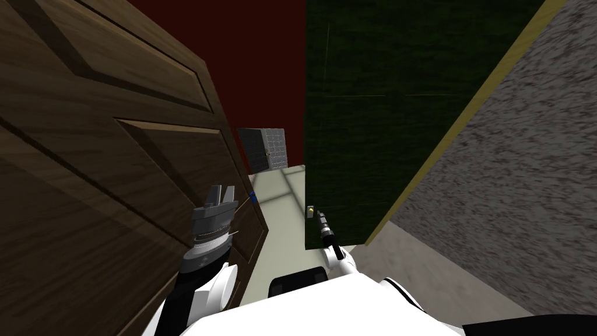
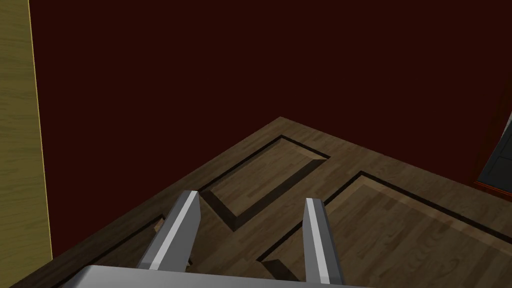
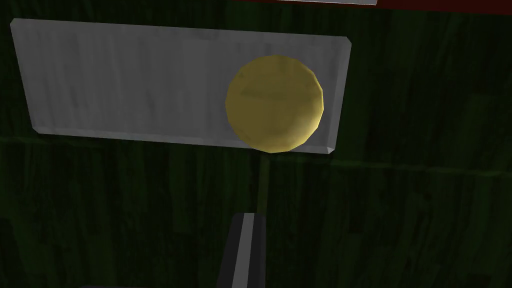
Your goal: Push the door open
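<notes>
Brown wood-grain panelled door (image 1: 87, 146); dark green door (image 1: 361, 116) with yellow knob (image 3: 274, 102) on grey plate (image 3: 125, 85); dark red wall (image 1: 256, 58); speckled grey wall (image 1: 524, 175).

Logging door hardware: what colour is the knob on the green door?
Dull yellow knob, best in right wrist view.

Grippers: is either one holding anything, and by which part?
Nothing is held: left gripper open beside the brown door, right gripper shut empty near the yellow knob.

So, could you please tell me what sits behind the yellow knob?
A grey plate mounted on the dark green door; the yellow knob covers part of it, so its fixing is hidden.
</notes>
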You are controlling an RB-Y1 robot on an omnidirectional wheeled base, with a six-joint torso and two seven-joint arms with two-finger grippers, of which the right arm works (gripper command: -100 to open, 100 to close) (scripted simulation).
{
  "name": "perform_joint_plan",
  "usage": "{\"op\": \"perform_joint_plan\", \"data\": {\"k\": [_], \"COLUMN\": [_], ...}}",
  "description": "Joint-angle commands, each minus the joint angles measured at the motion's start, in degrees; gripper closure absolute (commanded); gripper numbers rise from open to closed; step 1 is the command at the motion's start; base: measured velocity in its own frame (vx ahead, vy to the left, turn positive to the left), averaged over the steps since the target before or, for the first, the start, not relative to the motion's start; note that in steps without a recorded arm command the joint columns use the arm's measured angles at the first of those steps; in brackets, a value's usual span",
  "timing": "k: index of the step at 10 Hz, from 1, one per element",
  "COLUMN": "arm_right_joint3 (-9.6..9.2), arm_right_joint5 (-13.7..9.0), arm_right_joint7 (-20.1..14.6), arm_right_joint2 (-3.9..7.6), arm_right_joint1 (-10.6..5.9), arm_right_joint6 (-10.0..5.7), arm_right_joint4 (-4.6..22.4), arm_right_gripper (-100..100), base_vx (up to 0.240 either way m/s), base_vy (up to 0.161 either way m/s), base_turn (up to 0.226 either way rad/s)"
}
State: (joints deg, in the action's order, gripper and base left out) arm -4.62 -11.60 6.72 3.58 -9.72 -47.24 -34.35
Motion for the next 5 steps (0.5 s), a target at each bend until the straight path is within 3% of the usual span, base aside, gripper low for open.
{"op": "perform_joint_plan", "data": {"k": [1, 5], "arm_right_joint3": [0.07, 0.44], "arm_right_joint5": [-0.14, -0.75], "arm_right_joint7": [0.07, 0.14], "arm_right_joint2": [-0.16, -1.39], "arm_right_joint1": [0.14, 0.02], "arm_right_joint6": [0.42, 1.09], "arm_right_joint4": [-0.36, -0.9], "arm_right_gripper": [-100, -100], "base_vx": [-0.184, -0.195], "base_vy": [0.091, 0.102], "base_turn": [-0.031, -0.046]}}
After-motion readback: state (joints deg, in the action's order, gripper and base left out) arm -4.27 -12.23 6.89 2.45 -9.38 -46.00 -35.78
